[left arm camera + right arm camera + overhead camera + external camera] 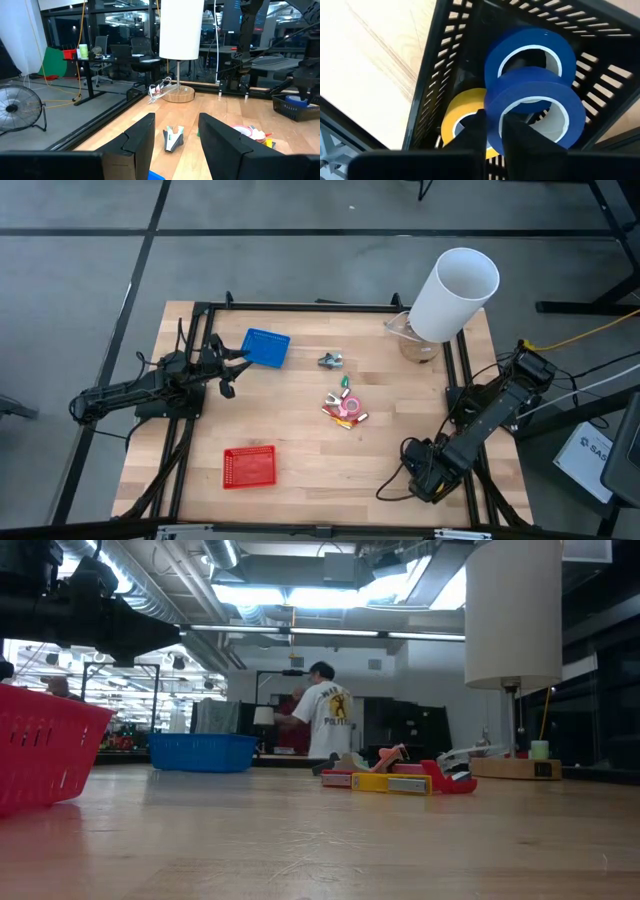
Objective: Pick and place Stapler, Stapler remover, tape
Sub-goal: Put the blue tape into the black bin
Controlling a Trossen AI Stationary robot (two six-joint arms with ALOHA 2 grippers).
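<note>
I am holding the left tool [228, 368] spread open beside the blue basket [266, 347], lining up on the stapler remover [173, 138]; the right tool is nearly shut.

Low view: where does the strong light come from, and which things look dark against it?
In the low view, the ceiling lights glare at top centre, so the left arm is only a dark silhouette, and the table shows a pale sheen. In the high view, the light is even.

The desk [300, 430] is pale, smooth wood with visible grain. Between the left fingers [142, 137], the stapler remover [173, 138] looks like shiny metal. Beyond the right fingers [475, 131], the blue tape [532, 107] looks glossy inside a perforated black bin [450, 60].
</note>
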